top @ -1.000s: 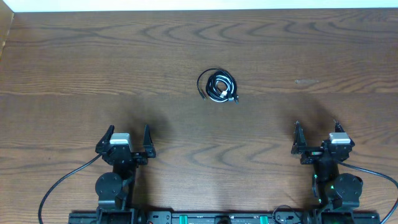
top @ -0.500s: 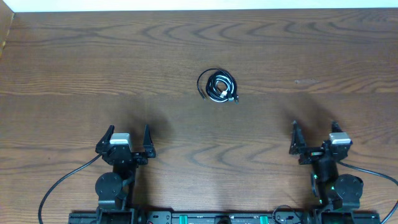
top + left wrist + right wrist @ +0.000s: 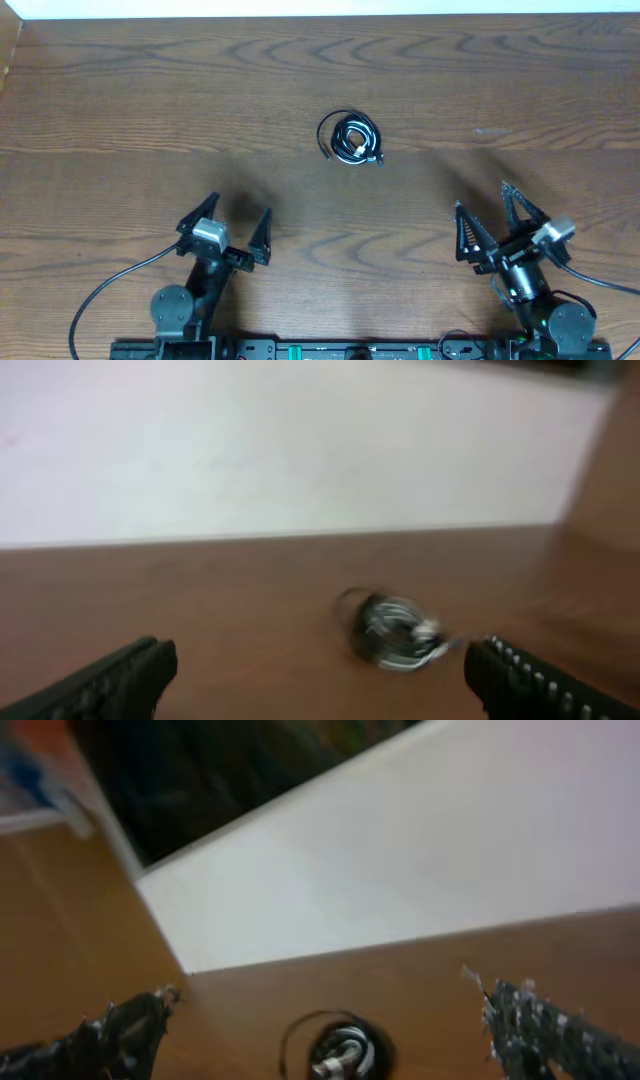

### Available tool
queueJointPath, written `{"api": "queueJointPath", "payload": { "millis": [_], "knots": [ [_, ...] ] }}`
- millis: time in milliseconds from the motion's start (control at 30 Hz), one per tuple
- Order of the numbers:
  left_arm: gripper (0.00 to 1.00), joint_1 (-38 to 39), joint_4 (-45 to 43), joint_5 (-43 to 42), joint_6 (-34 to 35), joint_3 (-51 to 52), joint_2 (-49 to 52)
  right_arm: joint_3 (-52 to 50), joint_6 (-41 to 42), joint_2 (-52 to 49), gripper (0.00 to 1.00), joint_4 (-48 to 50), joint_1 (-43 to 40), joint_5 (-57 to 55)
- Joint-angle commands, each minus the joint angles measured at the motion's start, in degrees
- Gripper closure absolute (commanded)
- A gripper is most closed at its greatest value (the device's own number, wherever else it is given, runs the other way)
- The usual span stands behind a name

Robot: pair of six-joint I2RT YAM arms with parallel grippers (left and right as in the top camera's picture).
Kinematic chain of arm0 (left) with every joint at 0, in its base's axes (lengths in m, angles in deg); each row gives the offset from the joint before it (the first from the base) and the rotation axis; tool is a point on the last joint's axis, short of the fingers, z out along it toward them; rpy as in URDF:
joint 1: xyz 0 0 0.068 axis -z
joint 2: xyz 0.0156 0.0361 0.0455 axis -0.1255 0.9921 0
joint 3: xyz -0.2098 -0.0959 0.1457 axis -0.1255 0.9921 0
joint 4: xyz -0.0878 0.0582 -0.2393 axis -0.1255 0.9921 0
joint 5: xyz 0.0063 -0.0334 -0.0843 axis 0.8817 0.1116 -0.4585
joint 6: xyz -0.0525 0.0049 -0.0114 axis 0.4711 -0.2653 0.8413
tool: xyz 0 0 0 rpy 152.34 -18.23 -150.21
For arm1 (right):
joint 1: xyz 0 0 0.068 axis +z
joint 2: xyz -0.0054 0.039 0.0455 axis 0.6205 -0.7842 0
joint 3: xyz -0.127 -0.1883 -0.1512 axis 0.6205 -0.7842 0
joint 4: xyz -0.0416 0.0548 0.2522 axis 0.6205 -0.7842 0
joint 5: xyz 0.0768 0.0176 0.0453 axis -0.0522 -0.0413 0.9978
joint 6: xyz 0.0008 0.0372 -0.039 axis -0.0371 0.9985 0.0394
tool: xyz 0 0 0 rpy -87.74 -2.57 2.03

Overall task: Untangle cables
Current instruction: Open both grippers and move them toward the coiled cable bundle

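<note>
The cables [image 3: 351, 139] lie in one small tangled coil of black and white near the middle of the wooden worktop [image 3: 150, 100], well apart from both arms. The left gripper [image 3: 240, 205] and the right gripper [image 3: 482, 196] both stand wide and empty, each angled toward the coil.

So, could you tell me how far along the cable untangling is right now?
Nothing looks done yet: the cables lie in one tight coil in the middle of the table, black and white strands wound together. In hand: nothing; the left gripper and right gripper are open, empty, angled toward the coil but well short of it. Left: reaching it, gripping, and pulling every cord apart.
</note>
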Motion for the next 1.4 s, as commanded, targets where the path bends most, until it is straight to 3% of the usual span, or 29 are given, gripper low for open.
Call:
{"api": "queueJointPath", "payload": {
  "millis": [0, 133, 233, 333, 500, 633, 800, 867, 967, 1067, 1267, 1367],
  "knots": [
    [0.02, 0.11, -3.8, -7.72, 9.22, -2.27, -0.35, 3.8, -0.02, 0.28, 0.01, 0.94, -0.68, 2.19],
    [0.02, 0.11, -4.17, -8.33, 10.67, -9.16, -0.04, 12.79, -4.24, 0.2, 0.01, -6.64, -1.7, 2.38],
    [0.02, 0.04, -1.77, -8.35, 9.94, -16.94, 3.3, 24.39, -14.16, -1.92, 0.01, -22.23, -2.71, 0.17],
    [0.02, 0.07, 9.84, -8.33, 7.04, -27.65, 10.73, 34.73, -20.76, -7.19, 0.01, -35.91, -3.08, -4.74],
    [0.02, 0.07, 38.27, -8.17, 4.39, -50.53, 30.82, 48.92, -24.92, -21.4, 0.01, -51.82, -3.06, -6.16],
    [0.02, 0.07, 55.82, -13.09, 2.05, -66.97, 46.45, 59.14, -30.88, -35.58, 0.01, -62.62, -3.06, 4.96],
    [0.02, 0.07, 60.13, -24.33, 2.38, -72.72, 55.84, 64.04, -29.38, -46.62, 0.01, -63.67, -3.02, 23.71],
    [0.02, 0.24, 60.59, -25.18, 2.01, -72.72, 58.05, 63.87, -29.51, -49.66, 0.01, -64.41, -2.97, 29.49],
    [0.02, 1.46, 63.34, -21.46, 2.03, -72.72, 60.92, 63.8, -29.51, -53.57, 0.01, -64.59, -2.82, 29.66],
    [0.02, 4.92, 66.23, -10.82, 4.72, -73.26, 64.3, 65.99, -29.53, -57.59, 0.01, -67.78, -0.15, 24.63],
    [0.02, 13.27, 74.18, 7.08, 6.86, -82.16, 73.66, 81.26, -25.16, -67.58, 0.01, -83.01, 10.73, -7.98],
    [0.02, 16.33, 73.68, 12.11, 10.14, -86.07, 79.67, 87.34, -25.14, -73.18, 0.01, -84.65, 14.27, -9.66]
  ]
}}
